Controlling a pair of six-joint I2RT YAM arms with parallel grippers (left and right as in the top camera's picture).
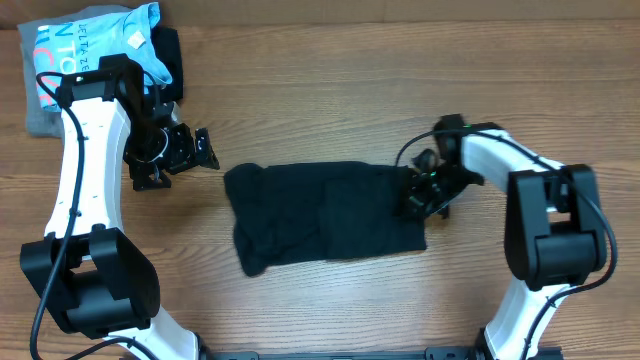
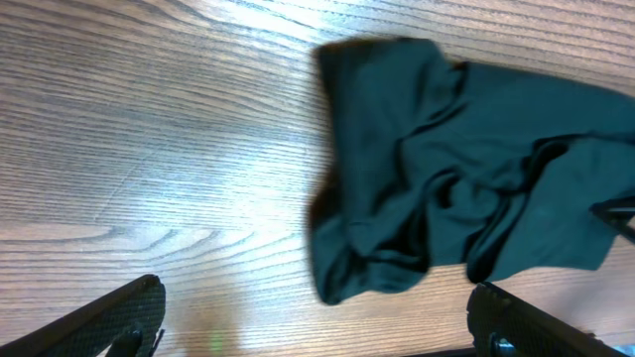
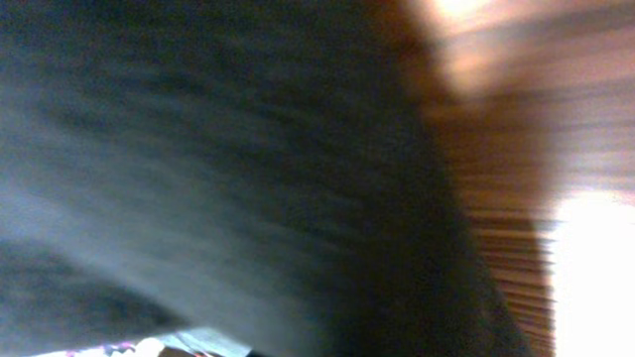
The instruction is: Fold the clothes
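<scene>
Presently, the black T-shirt lies crumpled on the table. The left gripper, fingers spread apart, hangs left of it. The right gripper sits at its right edge, closed.

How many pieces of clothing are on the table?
4: black T-shirt in the middle, light-blue shirt on the grey and dark garments at the far-left corner; more may hide there.

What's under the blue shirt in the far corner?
A grey garment shows beneath the blue shirt, with dark fabric at its other edge. Anything else underneath is covered.
</scene>
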